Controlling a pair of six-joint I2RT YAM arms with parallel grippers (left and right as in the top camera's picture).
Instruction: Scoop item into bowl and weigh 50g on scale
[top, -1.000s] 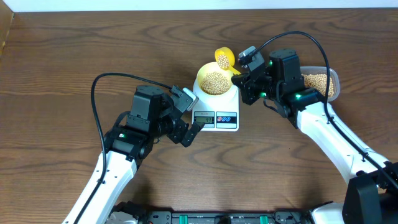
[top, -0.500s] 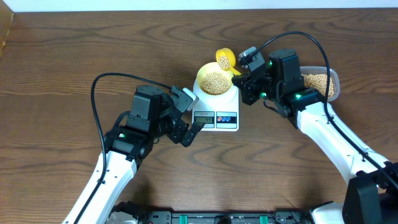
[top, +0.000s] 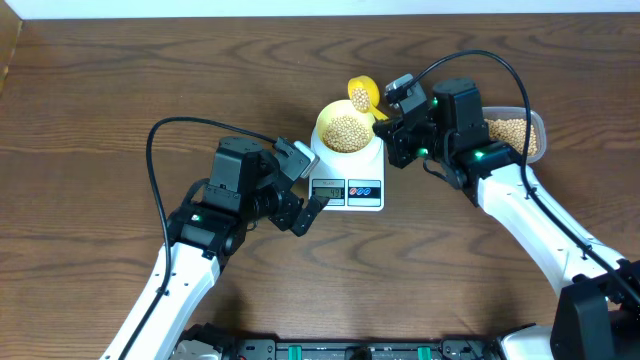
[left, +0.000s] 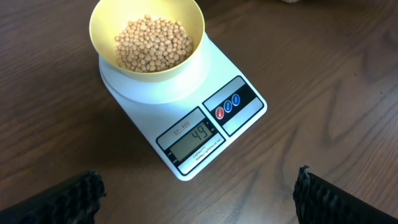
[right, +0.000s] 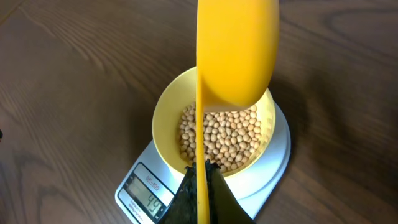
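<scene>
The pale-yellow bowl (top: 347, 128) stands on the white scale (top: 348, 186) and holds tan beans (left: 153, 44). The display (left: 196, 140) reads 49. My right gripper (top: 388, 122) is shut on the handle of a small yellow scoop (top: 362, 94), which holds a few beans just beyond the bowl's far rim. In the right wrist view the scoop (right: 236, 50) hangs over the bowl (right: 168, 109). My left gripper (top: 305, 215) is open and empty above the table in front of the scale's left corner; the left wrist view shows only its fingertips at the lower corners.
A clear plastic tub (top: 520, 135) with more beans lies at the right, behind my right arm. The brown wooden table (top: 120, 90) runs around it. Cables loop over both arms.
</scene>
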